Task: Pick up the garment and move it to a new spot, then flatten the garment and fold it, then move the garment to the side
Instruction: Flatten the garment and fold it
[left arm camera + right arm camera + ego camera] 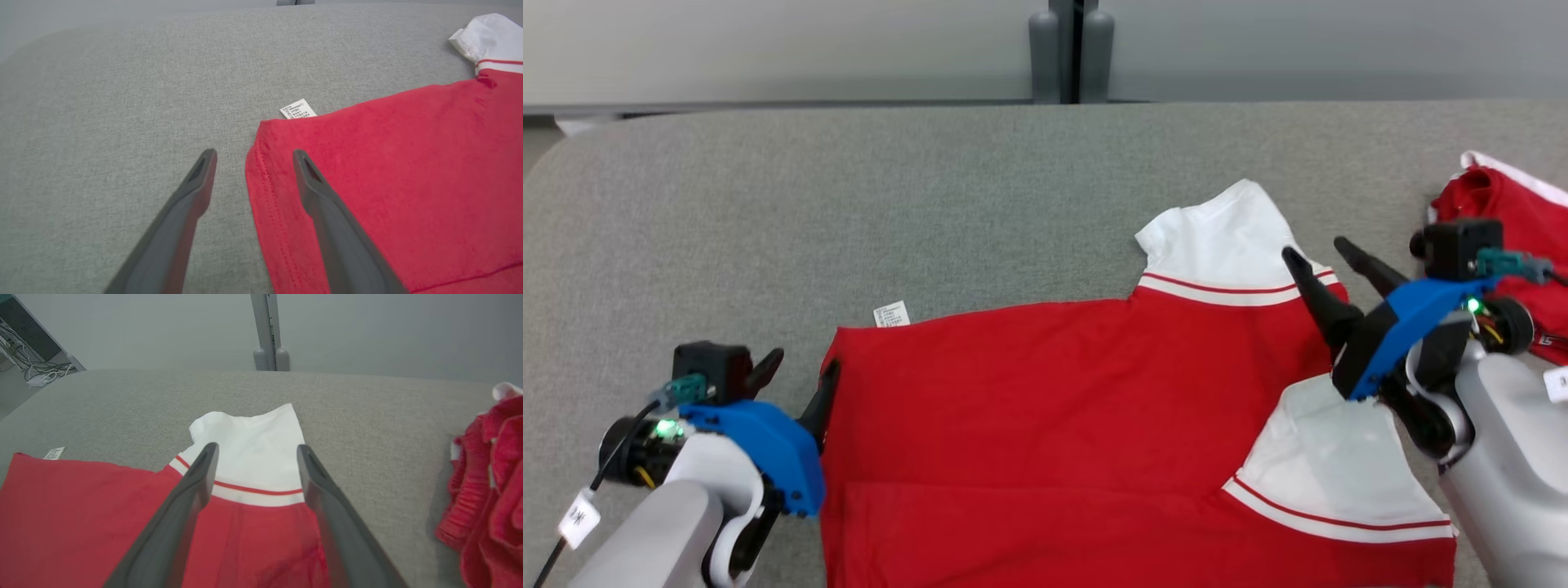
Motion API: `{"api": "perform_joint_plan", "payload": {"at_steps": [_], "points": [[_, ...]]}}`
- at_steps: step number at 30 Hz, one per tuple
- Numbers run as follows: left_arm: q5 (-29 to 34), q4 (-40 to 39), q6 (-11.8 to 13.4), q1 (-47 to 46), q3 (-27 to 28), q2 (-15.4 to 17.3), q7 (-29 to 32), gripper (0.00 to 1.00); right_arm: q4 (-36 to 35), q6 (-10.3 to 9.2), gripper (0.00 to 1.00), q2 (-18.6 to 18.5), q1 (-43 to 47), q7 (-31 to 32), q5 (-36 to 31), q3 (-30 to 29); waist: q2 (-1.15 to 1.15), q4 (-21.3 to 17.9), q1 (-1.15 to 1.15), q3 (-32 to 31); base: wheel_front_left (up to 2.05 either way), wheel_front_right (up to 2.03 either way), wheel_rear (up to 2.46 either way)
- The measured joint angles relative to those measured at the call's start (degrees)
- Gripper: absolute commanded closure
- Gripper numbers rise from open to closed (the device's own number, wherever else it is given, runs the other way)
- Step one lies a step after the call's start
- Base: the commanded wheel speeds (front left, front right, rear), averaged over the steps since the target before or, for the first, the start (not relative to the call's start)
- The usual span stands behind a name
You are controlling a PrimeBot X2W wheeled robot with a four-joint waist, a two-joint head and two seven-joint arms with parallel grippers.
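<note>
A red garment point(1045, 408) with white sleeves lies spread flat on the grey table point(849, 204), one sleeve pointing toward the back and one toward the front right. My left gripper point(800, 369) stands open at the garment's left hem; in the left wrist view the left gripper point(254, 154) straddles the hem edge of the garment point(388, 171), one finger over cloth, one over bare table. My right gripper point(1313, 251) is open above the garment's right shoulder. In the right wrist view the right gripper point(257, 448) frames the back white sleeve point(253, 449). Neither holds anything.
A second red and white garment point(1503, 204) lies crumpled at the table's right edge, also the crumpled red heap point(490, 477) in the right wrist view. A small white care label point(891, 314) sticks out at the spread garment's back left corner. A grey post point(1072, 49) stands behind the table.
</note>
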Motion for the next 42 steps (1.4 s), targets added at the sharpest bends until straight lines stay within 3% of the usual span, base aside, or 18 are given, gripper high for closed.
{"api": "perform_joint_plan", "payload": {"at_steps": [9,20,32,33,34,37,40,42], "points": [[1.6,5.1,-3.5,-7.6,-1.5,-3.7,-2.5,0.00,14.5,0.00,0.00,-1.0,-15.0,-3.7,2.8,6.0,0.00,2.9,0.00,5.3,0.00,0.00,0.00],[2.2,9.9,-6.7,-14.3,-3.3,-7.4,-3.8,0.00,29.1,0.00,0.00,-1.5,-27.3,-1.8,5.3,11.1,0.01,6.5,0.00,11.5,0.00,0.00,0.00],[0.8,13.4,-8.5,-17.2,-5.4,-8.6,-1.8,0.00,32.9,0.00,0.00,-0.9,-30.6,5.9,10.2,17.6,-0.01,7.1,-0.02,12.5,0.00,0.00,0.00],[0.5,13.5,-8.6,-17.2,-5.6,-8.5,-1.2,0.00,32.7,0.00,0.03,-0.9,-30.6,6.3,10.8,18.2,-0.01,6.9,-0.02,12.4,0.00,0.00,0.00],[0.0,13.4,-8.7,-17.2,-5.7,-8.4,-0.7,0.00,32.5,0.00,0.20,-0.9,-30.6,6.5,11.1,18.7,-0.01,6.8,-0.02,12.3,0.00,0.00,0.00],[-1.0,12.5,-8.9,-17.1,-6.3,-7.6,1.4,0.00,31.8,0.00,0.49,-1.1,-30.4,6.4,12.4,20.4,-0.01,6.5,-0.02,11.9,0.00,0.00,0.00],[-2.1,10.9,-9.0,-16.6,-7.0,-6.6,4.2,0.05,31.6,0.00,0.57,-1.3,-30.2,5.9,13.6,21.9,-0.01,6.4,-0.02,11.3,0.00,0.00,0.00],[-3.0,9.9,-9.1,-16.3,-7.2,-6.0,6.2,0.26,31.5,0.00,0.67,-1.5,-30.1,5.5,14.5,22.8,-0.01,6.4,-0.02,11.0,0.00,0.00,0.00]]}}
